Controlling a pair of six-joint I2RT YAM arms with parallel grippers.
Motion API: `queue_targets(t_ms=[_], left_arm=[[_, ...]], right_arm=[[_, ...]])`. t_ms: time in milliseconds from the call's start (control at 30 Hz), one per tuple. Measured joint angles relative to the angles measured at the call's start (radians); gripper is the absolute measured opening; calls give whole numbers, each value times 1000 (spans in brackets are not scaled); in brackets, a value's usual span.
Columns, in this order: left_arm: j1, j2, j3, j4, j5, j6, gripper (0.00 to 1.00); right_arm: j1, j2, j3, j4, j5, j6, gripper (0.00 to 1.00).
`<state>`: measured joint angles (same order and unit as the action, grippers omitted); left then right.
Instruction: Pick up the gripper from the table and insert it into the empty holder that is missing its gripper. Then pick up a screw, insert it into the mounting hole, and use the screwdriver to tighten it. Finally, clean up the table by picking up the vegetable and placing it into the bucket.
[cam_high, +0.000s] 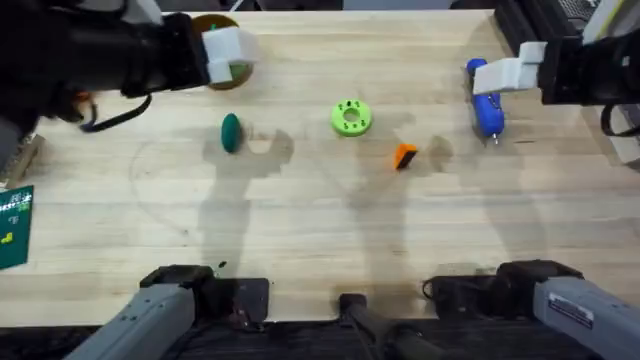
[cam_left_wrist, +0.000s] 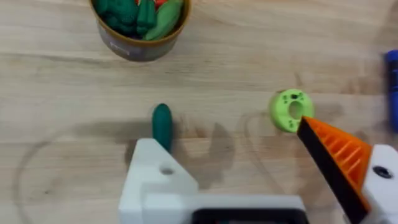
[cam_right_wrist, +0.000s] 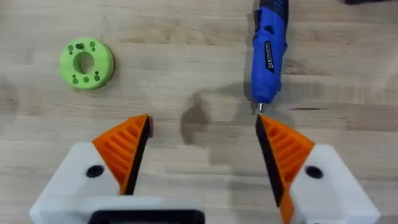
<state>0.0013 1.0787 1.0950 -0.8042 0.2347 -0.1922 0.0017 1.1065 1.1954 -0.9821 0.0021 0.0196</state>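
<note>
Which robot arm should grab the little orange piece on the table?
Probably the right gripper. Its jaws are open, both with orange fingers, and the gripper lies on its side of the table, near the screwdriver. The left gripper carries the empty holder, so it should receive the piece.

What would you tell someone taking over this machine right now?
Left gripper: open, holding nothing; one white mount has no orange finger.
Right gripper: open, holding nothing, near the blue screwdriver.
The loose orange finger, green pod and green ring lie on the table. The tin already holds vegetables.
Done: nothing.
Left: fit finger, screw it tight, put pod in tin.
</note>
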Motion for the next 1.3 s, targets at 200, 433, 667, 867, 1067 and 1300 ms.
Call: queue_targets(t_ms=[200,433,667,867,1067,1300], left_arm=[[0,-95,0,-23,8,-120,986],[0,-202,-172,164,4,-135,985],[0,-541,-557,447,5,-137,985],[0,-796,-804,554,12,-124,985],[0,-971,-935,577,47,-78,985],[0,-1058,-1043,677,162,-54,986]], right_arm=[[0,0,0,0,0,0,992],[0,0,0,0,0,0,992],[0,0,0,0,0,0,992],[0,0,0,0,0,0,992],[0,0,0,0,0,0,990],[0,0,0,0,0,0,992]])
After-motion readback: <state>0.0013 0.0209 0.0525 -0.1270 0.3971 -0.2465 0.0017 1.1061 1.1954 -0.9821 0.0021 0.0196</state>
